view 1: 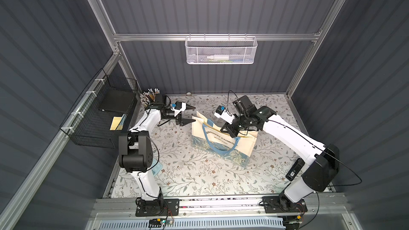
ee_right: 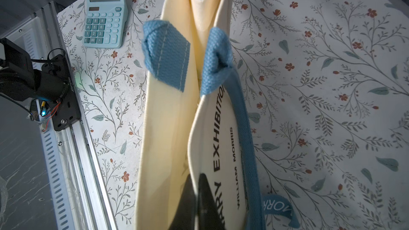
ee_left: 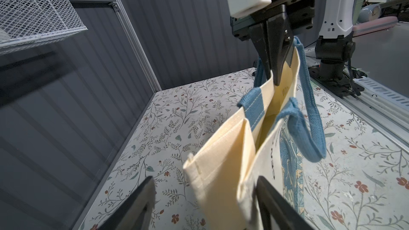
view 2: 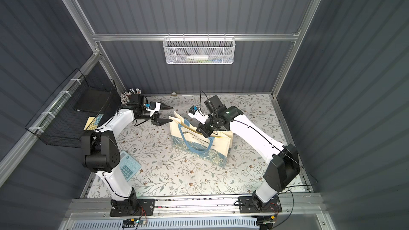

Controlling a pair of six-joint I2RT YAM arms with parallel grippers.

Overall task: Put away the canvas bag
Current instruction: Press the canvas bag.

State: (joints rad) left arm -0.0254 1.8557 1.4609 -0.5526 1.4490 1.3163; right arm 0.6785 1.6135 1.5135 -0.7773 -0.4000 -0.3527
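The canvas bag (view 1: 245,142) stands on the tabletop (view 1: 199,173), its top hem pinched in the closed right fingers (ee_left: 277,47), the left fingers (view 1: 188,122) spread empty just beside its end; this light, limp cloth is probably best gripped at the hem or blue handles (view 1: 221,150).

- Both top views: stereo pair mounted high above canvas bag (view 1: 245,144), on my side of it, facing down and forward. Far. Whole cell covered, nearly identical.
- My left wrist view: low, just beside bag's end edge, facing along bag toward my right gripper (ee_left: 275,78). Very near.
- My right wrist view: directly above bag's mouth, facing down. Very near.
- Wrist views share bag's open top.
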